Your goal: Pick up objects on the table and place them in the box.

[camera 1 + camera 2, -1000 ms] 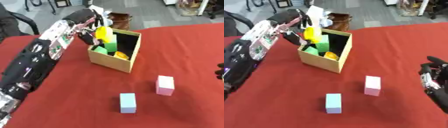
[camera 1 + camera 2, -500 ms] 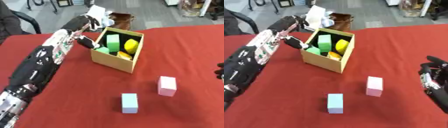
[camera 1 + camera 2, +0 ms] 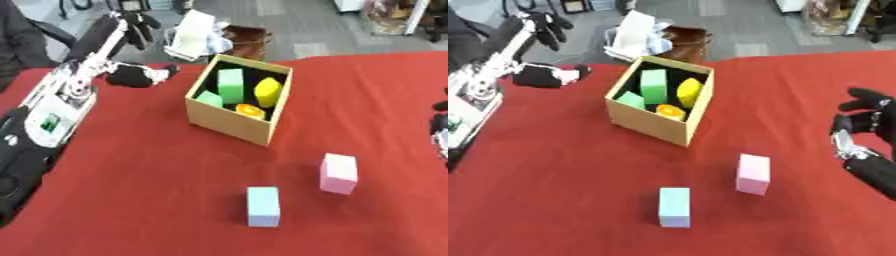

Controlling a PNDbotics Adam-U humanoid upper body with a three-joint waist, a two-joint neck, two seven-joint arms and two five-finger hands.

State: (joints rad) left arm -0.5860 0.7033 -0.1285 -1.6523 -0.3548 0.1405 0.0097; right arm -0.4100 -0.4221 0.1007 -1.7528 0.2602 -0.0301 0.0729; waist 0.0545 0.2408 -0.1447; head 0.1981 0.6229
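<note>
My left hand [image 3: 546, 25] is up at the far left, well clear of the box [image 3: 229, 120], fingers pointing sideways and apart with nothing in them. The box sits on the red bench [image 3: 131, 190] with its mouth open toward me, and inside I can see a tall green block [image 3: 230, 85], a smaller green piece [image 3: 208, 98] beside it, a yellow piece [image 3: 268, 91] and something orange [image 3: 248, 110] low against the near wall. So the box is part filled, and I judge I'm between pieces: one drop done, the next pick not yet started.

Two things are out on the bench. The pink block [image 3: 339, 173] stands near the box's right front corner, and the light blue block [image 3: 262, 206] stands nearer to me, just left of the pink one, the two apart from each other. Both are upright and in the open.

My right hand [image 3: 866, 137] waits at the right edge, fingers up and spread, holding nothing. It's the closer one to the pink block, so I reckon that's the natural next reach: come in over the block, close around its sides, lift, then carry it left over the box rim. The blue block could go to either hand after that.
</note>
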